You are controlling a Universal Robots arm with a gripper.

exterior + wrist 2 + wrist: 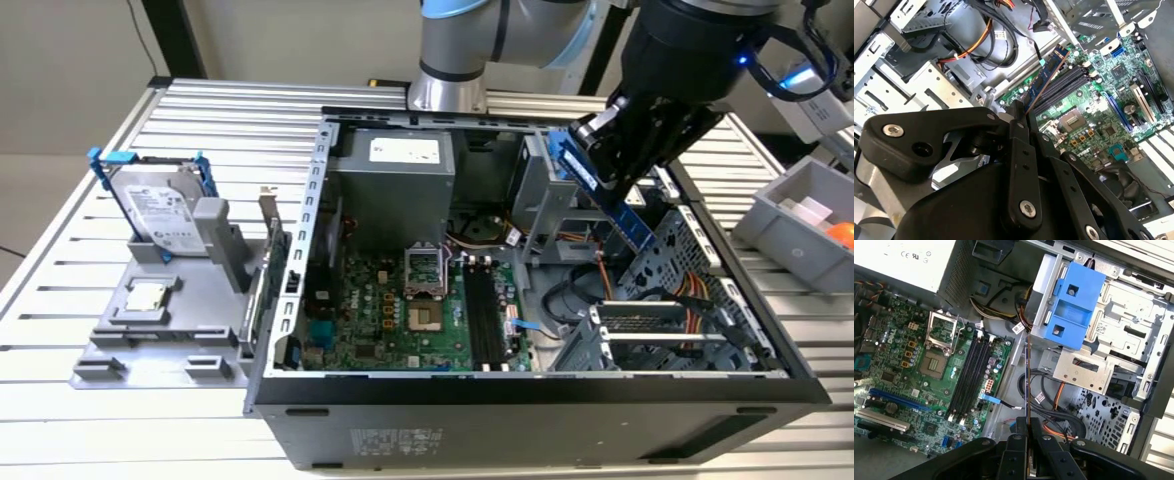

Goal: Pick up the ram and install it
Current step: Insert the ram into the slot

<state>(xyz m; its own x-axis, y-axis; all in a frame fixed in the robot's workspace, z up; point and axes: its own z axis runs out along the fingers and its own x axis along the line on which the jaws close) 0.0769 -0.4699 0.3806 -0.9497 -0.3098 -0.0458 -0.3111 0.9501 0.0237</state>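
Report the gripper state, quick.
Gripper: shut on the ram, held above the open computer case, not seated in the memory slots.

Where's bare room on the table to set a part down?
Bare slats of the table at the exterior view's left, behind and in front of the grey fixture. Crowded: inside the case, where the gripper holds the ram over cables.

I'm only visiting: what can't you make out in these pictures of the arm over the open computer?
1. First wrist view: the ram is edge-on, so its chips cannot be made out.
2. Second wrist view: the ram's held end is covered by the gripper.
3. Exterior view: the memory slots are too small to tell whether their clips are open.
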